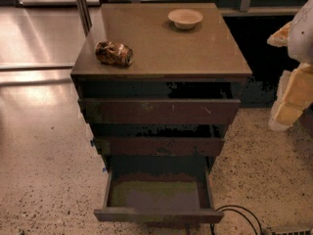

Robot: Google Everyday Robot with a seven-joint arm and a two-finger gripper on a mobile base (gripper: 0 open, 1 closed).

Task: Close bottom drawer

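We saw the bottom drawer (159, 214) pulled well out of the cabinet (166, 48), with its grey-green floor exposed. The middle drawer (159, 146) and top drawer (159, 110) stuck out slightly. A crushed can (114, 53) lay on top at the left and a bowl (185, 18) at the back. The gripper (292, 99) hung at the right edge, well apart from the drawer. The gripper was wide open.

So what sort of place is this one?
Likely an office or lab: speckled polished floor, a three-drawer cabinet with the bottom drawer open, a bowl and crushed can on top. The claw hangs at the right edge.
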